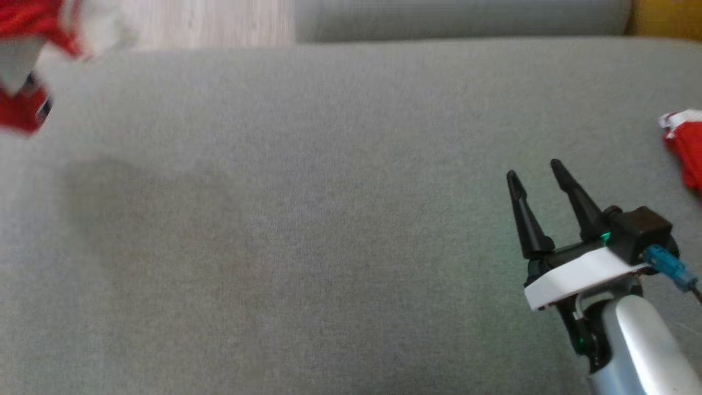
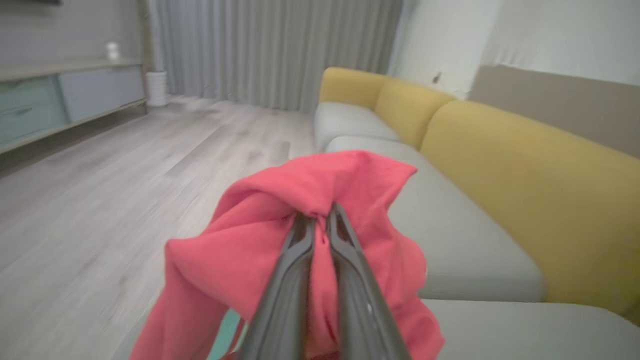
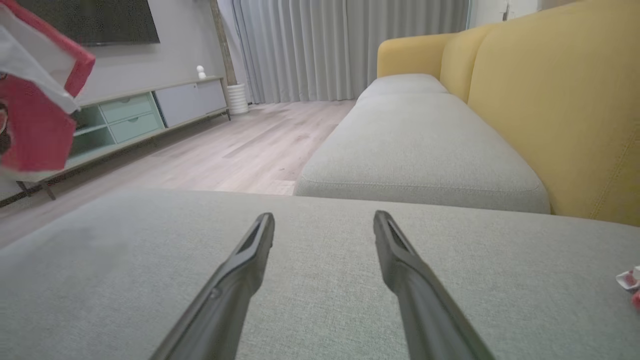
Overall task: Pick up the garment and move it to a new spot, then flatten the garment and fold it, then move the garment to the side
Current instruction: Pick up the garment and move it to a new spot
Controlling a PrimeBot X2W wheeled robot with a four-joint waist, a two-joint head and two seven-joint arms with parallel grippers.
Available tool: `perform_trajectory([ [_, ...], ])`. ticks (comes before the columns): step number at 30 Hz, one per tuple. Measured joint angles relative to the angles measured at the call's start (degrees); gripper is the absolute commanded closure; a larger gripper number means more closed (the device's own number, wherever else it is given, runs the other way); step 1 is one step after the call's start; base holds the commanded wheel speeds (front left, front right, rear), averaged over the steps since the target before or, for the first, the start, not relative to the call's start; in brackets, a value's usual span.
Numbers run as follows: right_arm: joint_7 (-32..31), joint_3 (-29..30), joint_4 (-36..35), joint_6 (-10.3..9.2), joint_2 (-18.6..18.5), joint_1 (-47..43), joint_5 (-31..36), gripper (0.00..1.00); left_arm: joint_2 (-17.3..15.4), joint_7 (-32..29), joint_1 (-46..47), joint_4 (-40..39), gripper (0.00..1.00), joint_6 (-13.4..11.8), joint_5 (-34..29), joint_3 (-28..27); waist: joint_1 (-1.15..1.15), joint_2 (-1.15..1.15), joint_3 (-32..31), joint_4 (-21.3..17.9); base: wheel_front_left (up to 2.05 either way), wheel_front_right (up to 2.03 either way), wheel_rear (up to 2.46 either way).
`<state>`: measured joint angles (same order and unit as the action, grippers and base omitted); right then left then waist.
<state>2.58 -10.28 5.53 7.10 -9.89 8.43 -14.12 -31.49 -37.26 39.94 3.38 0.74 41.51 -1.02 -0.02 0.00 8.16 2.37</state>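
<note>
Hanging clear of the grey seat cushion (image 1: 307, 219), the red garment (image 2: 240, 250) is held bunched in the left gripper (image 2: 320, 220), whose jaws are pressed together on a fold of the cloth, as shown in the left wrist view. The fabric is draped over and down both sides of the dark fingers (image 2: 285, 295), with the wooden floor (image 2: 100, 200) seen beyond it on one side and the sofa's yellow backrest (image 2: 525, 175) on the other. In the head view the garment is caught blurred at the upper left corner, red with white parts, and a faint shadow is cast on the cushion beneath. The right gripper (image 1: 535, 169) is held low over the cushion at the lower right, well apart from the garment, its jaws spread wide over bare cushion. A second small piece of red and white cloth (image 1: 685, 145) is seen lying on the cushion at the right edge, near the right gripper but not touched by it. In the right wrist view grey curtains (image 3: 350, 45) and a low cabinet (image 3: 145, 110) with pale drawers are seen across the room.
</note>
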Motion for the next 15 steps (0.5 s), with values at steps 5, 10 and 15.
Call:
perform_trajectory([
  [5,0.01,-0.38,0.51,0.0,0.63,-0.7,0.0,0.0,6.0,-2.57,5.32,-6.41,1.0,0.76,0.04,8.08,0.0,0.0,-3.69,-1.45,0.0,0.0,0.0],
  [10,-0.08,-0.69,0.56,0.0,0.74,-0.92,0.0,0.0,12.66,-3.78,5.15,-7.26,1.0,1.36,0.96,16.19,0.01,0.0,-4.46,-4.93,0.0,0.0,0.0],
  [15,-0.62,-2.1,0.34,0.0,0.83,-0.6,-0.01,0.0,18.6,-1.22,1.11,-3.18,1.0,1.47,0.88,21.52,0.02,0.0,-3.7,-9.38,0.0,0.0,0.0],
])
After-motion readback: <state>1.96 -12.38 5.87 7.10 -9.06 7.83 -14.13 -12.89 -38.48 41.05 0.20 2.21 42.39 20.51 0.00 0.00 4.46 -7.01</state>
